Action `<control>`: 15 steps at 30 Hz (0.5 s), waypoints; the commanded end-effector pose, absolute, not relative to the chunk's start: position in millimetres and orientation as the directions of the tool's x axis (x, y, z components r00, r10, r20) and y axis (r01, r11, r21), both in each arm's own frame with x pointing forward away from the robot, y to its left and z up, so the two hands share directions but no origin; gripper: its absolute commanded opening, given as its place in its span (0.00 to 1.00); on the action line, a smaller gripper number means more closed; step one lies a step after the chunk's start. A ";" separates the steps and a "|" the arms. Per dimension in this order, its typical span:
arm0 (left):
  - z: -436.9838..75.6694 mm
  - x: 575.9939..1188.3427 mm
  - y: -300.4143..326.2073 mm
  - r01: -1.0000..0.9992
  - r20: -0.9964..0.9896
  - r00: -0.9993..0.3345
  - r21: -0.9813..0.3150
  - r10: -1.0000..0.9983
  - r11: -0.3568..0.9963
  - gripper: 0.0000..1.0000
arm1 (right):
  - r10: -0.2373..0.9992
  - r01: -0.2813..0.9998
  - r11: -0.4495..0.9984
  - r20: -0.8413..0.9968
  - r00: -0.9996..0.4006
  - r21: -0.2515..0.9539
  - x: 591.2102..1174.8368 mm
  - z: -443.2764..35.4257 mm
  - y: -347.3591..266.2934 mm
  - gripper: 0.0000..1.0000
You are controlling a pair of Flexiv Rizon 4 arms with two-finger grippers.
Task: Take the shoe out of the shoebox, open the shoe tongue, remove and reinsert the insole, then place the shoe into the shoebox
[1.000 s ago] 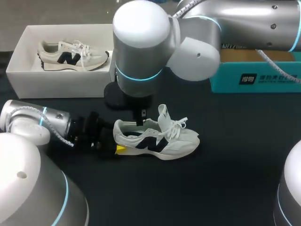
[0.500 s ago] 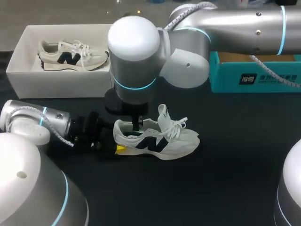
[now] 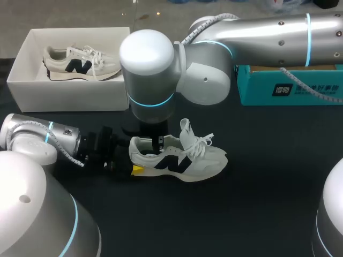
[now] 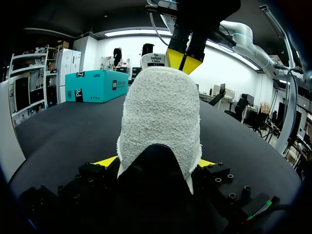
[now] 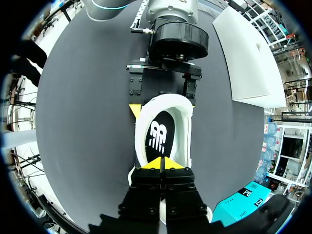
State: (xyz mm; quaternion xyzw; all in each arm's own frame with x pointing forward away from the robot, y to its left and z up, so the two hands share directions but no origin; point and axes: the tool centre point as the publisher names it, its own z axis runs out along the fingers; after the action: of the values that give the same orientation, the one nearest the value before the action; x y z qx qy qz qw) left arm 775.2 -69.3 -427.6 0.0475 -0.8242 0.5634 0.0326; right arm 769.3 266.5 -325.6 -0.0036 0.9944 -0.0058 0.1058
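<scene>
Sneaker [image 3: 179, 158] stands on its sole on the desk [image 3: 257, 203], outside the white shoebox [image 3: 69, 91], which holds a second sneaker [image 3: 80, 63]. Left end effector [image 4: 156, 165] is clamped on the heel from both sides, likely to steady the shoe. Right end effector [image 5: 161, 164] hangs over the shoe's opening, tips pressed together with nothing between them, pointed down at the insole [image 5: 158, 136]. Tongue [image 3: 186, 131] is raised. Judgement: insole removal in hand; closed tips suit entering the narrow opening.
</scene>
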 end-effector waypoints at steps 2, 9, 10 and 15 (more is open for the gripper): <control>-430.5 776.6 -68.7 -0.116 0.108 -0.993 -0.925 -0.040 0.362 0.00 | 0.009 0.012 1.000 -0.208 -0.978 -0.012 772.8 -333.9 267.7 0.00; -430.5 776.6 -68.7 -0.116 0.108 -0.993 -0.925 -0.040 0.362 0.00 | 0.040 0.050 0.998 -0.190 -0.981 -0.049 786.7 -357.7 257.0 0.00; -430.5 776.6 -68.7 -0.116 0.108 -0.993 -0.925 -0.040 0.362 0.00 | 0.043 0.055 0.997 -0.176 -0.983 -0.059 788.2 -360.9 254.2 0.00; -430.5 776.6 -68.7 -0.116 0.108 -0.993 -0.925 -0.040 0.362 0.00 | 0.061 0.070 0.996 -0.143 -0.988 -0.058 781.7 -362.7 243.8 0.00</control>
State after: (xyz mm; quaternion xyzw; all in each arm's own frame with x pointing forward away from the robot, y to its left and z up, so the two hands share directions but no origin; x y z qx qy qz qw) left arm 775.1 -69.4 -427.6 0.0473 -0.8241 0.5635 0.0326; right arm 782.0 247.4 -361.3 0.0346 0.9960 -0.0353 0.0741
